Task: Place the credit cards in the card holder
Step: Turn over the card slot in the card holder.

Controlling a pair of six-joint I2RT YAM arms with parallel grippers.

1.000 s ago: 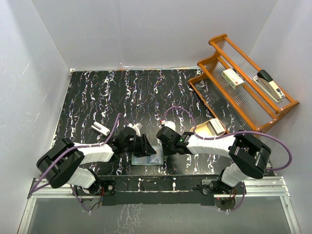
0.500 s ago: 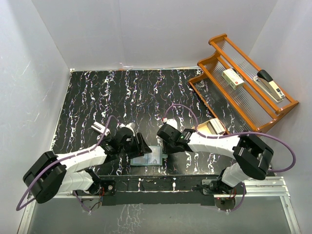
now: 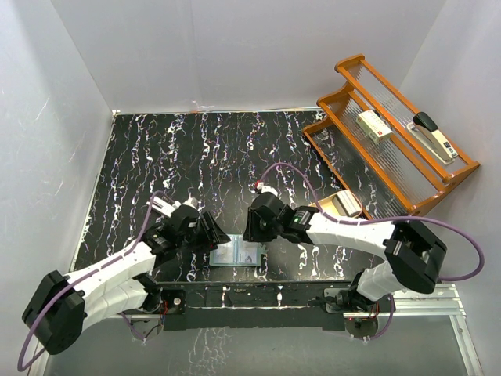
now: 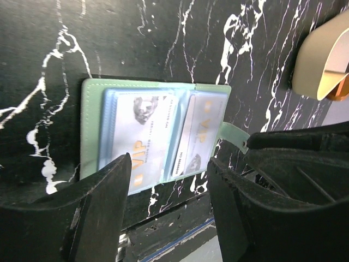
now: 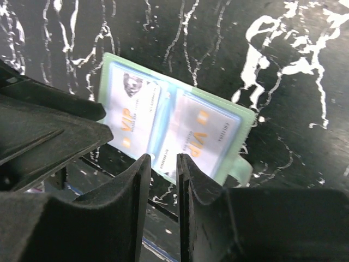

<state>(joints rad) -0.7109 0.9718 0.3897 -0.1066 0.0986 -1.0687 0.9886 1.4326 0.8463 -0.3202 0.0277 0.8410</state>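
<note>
The sage-green card holder [image 3: 237,254] lies open and flat near the table's front edge. Two pale blue credit cards lie on its teal inside, side by side, in the left wrist view [image 4: 139,134] [image 4: 199,134] and the right wrist view [image 5: 133,123] [image 5: 199,142]. Its snap tab [image 4: 234,136] sticks out to the side. My left gripper [image 3: 210,235] [image 4: 169,164] is open and empty, just left of the holder. My right gripper [image 3: 252,227] [image 5: 163,159] hovers over the holder's far right side, fingers a narrow gap apart with nothing between them.
A tan cream bowl-like object [image 3: 338,205] [image 4: 322,60] sits just behind the right arm. A wooden rack [image 3: 356,157] at the back right holds a stapler [image 3: 435,137] and a small box [image 3: 373,125]. A small white item [image 3: 162,206] lies left of the left gripper.
Both grippers have shifted a little to the left; the left arm has stretched out lower. The card holder and cards have stayed in place.
</note>
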